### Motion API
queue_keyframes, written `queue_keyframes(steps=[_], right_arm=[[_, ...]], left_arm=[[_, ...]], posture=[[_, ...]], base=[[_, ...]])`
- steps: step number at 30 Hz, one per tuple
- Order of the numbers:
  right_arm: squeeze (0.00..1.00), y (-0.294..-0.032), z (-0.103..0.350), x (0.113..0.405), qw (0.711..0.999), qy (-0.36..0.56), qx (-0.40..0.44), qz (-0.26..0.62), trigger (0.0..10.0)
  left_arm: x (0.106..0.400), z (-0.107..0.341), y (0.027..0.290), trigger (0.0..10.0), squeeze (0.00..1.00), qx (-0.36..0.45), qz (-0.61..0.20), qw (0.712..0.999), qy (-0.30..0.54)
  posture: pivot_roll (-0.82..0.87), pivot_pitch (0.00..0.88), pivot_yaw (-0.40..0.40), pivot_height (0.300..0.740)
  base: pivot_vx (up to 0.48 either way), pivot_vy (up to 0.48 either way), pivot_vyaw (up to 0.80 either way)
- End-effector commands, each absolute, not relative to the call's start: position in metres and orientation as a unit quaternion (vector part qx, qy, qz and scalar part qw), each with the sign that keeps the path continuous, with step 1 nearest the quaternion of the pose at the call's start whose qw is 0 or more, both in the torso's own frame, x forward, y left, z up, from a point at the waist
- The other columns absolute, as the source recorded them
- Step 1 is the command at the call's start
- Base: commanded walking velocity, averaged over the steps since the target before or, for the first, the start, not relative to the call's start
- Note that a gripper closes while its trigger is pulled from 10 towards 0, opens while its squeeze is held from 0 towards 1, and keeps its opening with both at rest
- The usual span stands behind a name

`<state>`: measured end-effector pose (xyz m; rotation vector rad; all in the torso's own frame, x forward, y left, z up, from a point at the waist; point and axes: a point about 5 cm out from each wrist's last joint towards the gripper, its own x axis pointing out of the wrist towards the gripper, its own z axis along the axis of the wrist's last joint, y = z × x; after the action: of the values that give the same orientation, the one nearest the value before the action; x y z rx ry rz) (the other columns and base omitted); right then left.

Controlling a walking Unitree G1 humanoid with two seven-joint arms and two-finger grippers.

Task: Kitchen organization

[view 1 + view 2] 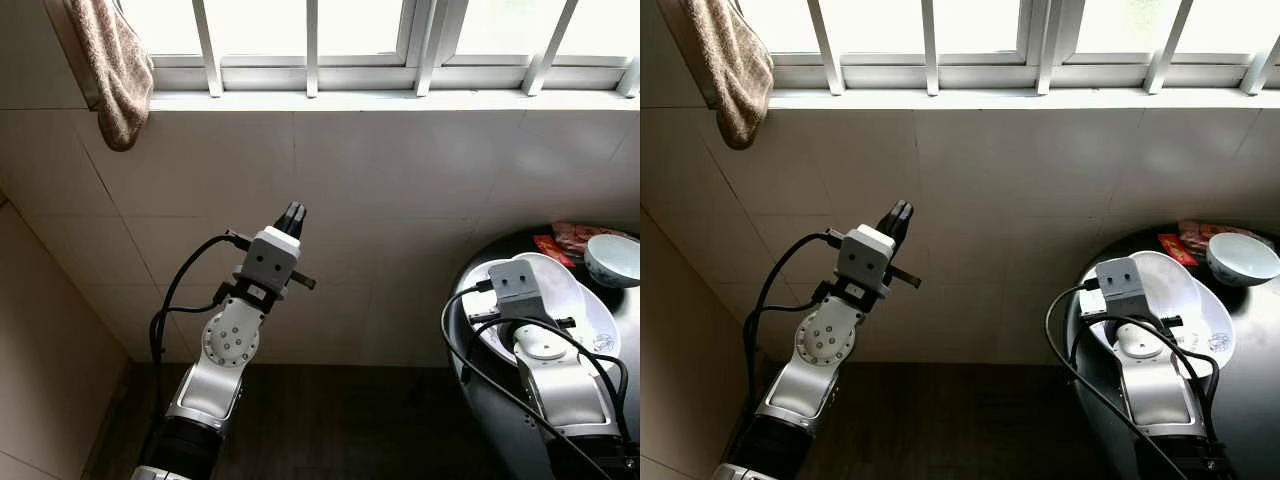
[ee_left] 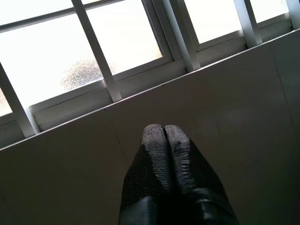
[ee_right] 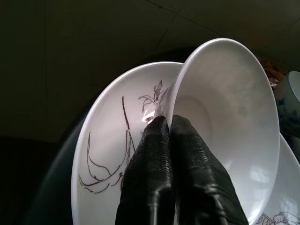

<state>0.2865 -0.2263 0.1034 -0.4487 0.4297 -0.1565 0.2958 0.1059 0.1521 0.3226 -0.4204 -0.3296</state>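
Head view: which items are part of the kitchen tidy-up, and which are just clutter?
Job:
- right gripper, shut on white bowl
- plate beneath it
- blue-patterned bowl
- dark table

Lying about:
- towel at the window
- red packets
- left gripper, shut, raised toward wall

Home kitchen: tiled wall, barred window, bowl.
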Motion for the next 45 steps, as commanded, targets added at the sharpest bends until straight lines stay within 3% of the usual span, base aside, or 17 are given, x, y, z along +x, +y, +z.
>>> queue_keyframes(steps=[1,4,8,11,14,17,22,24,45], right_arm=[[0.00,-0.219,0.123,0.290,0.951,0.146,-0.259,-0.079,0.0],[0.00,-0.215,0.127,0.290,0.952,0.127,-0.269,-0.076,0.0],[0.00,-0.190,0.155,0.292,0.958,0.000,-0.282,-0.054,0.0],[0.00,-0.179,0.163,0.290,0.949,-0.044,-0.309,-0.040,0.0],[0.00,-0.176,0.162,0.290,0.947,-0.048,-0.317,-0.033,0.0],[0.08,-0.167,0.161,0.289,0.939,-0.060,-0.337,-0.012,0.0],[0.05,-0.153,0.162,0.287,0.935,-0.089,-0.341,0.026,0.0],[0.00,-0.147,0.161,0.285,0.935,-0.099,-0.338,0.046,0.0],[0.00,-0.128,0.151,0.279,0.938,-0.105,-0.306,0.124,0.0]], left_arm=[[0.297,0.150,0.106,10.0,0.00,0.163,-0.161,0.953,-0.199],[0.297,0.150,0.106,10.0,0.00,0.163,-0.161,0.953,-0.199],[0.297,0.150,0.107,10.0,0.00,0.162,-0.159,0.954,-0.198],[0.298,0.150,0.107,10.0,0.00,0.162,-0.158,0.954,-0.198],[0.298,0.150,0.107,10.0,0.00,0.162,-0.158,0.954,-0.198],[0.298,0.150,0.107,10.0,0.00,0.163,-0.158,0.954,-0.198],[0.297,0.150,0.108,10.0,0.00,0.164,-0.156,0.953,-0.199],[0.298,0.150,0.108,10.0,0.00,0.164,-0.156,0.953,-0.199],[0.298,0.151,0.110,10.0,0.00,0.158,-0.152,0.955,-0.199]], posture=[[-0.11,0.000,-0.027,0.740],[-0.11,0.000,-0.027,0.740],[-0.10,0.000,-0.025,0.740],[-0.10,0.000,-0.026,0.740],[-0.10,0.000,-0.026,0.740],[-0.10,0.000,-0.028,0.740],[-0.10,0.000,-0.027,0.740],[-0.10,0.000,-0.027,0.740],[-0.09,0.000,-0.028,0.740]], base=[[0.000,0.000,0.00],[0.000,0.000,0.00],[0.000,0.000,0.00],[0.000,0.000,0.00],[0.000,0.000,0.00],[0.000,0.000,0.80],[0.000,0.000,0.80],[0.000,0.000,0.80],[0.000,0.000,0.80]])
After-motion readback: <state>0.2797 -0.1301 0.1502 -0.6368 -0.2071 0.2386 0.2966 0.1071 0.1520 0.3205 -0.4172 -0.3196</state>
